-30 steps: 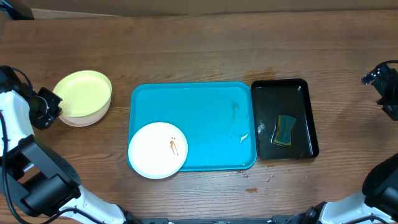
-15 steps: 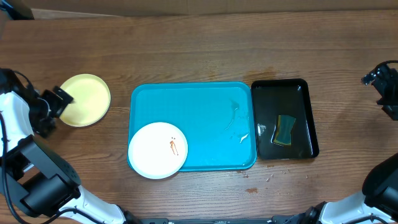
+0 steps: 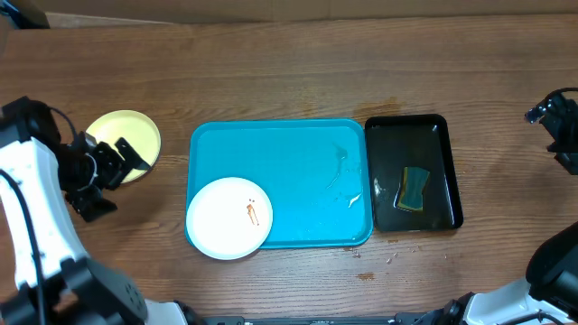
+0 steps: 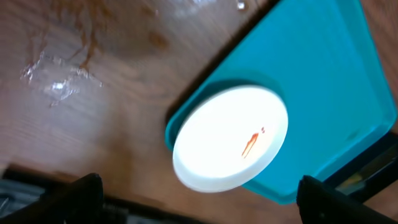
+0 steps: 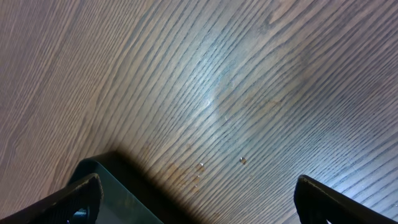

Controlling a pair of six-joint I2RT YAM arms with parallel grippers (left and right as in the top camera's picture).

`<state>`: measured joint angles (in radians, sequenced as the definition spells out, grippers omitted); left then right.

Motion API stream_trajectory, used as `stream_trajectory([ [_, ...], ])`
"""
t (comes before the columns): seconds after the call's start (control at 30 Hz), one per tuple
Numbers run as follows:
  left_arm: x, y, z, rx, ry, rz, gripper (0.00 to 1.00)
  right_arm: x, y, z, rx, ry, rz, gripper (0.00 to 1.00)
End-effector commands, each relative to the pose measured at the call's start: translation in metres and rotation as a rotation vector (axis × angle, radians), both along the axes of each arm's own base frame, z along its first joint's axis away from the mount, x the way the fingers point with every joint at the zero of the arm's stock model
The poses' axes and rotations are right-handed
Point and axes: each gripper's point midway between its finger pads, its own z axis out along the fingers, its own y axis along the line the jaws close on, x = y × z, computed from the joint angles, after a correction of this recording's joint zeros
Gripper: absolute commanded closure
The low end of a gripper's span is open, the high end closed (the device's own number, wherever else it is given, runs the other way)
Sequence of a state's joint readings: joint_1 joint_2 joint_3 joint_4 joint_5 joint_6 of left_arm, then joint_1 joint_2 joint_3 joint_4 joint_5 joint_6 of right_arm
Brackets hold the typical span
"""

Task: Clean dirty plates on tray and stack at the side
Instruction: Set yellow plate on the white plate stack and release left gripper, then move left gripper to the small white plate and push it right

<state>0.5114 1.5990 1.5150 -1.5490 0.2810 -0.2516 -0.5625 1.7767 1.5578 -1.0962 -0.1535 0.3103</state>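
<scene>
In overhead view only: yellow plate (image 3: 122, 128).

left tool (image 3: 115, 178) has opened, leaving the yellow-green plate (image 3: 123, 127) flat.

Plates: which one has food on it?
The white plate on the blue tray; it has an orange smear. The yellow plate beside the tray looks clean.
</scene>
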Motion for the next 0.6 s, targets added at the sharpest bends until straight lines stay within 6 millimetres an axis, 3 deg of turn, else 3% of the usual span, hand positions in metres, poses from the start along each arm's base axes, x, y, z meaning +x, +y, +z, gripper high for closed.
stream_trajectory([
  [0.0, -0.019, -0.004, 0.009, 0.057, 0.027, -0.035, 0.02, 0.003, -0.002, 0.004, -0.004, -0.015, -0.002, 0.0],
  [0.13, -0.042, -0.027, 0.013, 0.036, 0.073, -0.083, 0.04, 0.003, -0.002, 0.004, -0.004, -0.015, -0.002, 0.0],
  [0.23, -0.059, -0.042, 0.002, 0.029, 0.117, -0.099, 0.11, 0.003, -0.002, 0.004, -0.004, -0.015, -0.002, 0.0],
  [0.4, -0.087, -0.064, -0.043, -0.001, 0.211, -0.111, 0.22, 0.003, -0.002, 0.004, -0.004, -0.015, -0.002, 0.0],
  [0.57, -0.094, -0.083, -0.085, -0.033, 0.24, -0.113, 0.26, 0.003, -0.002, 0.004, -0.004, -0.015, -0.002, 0.0],
])
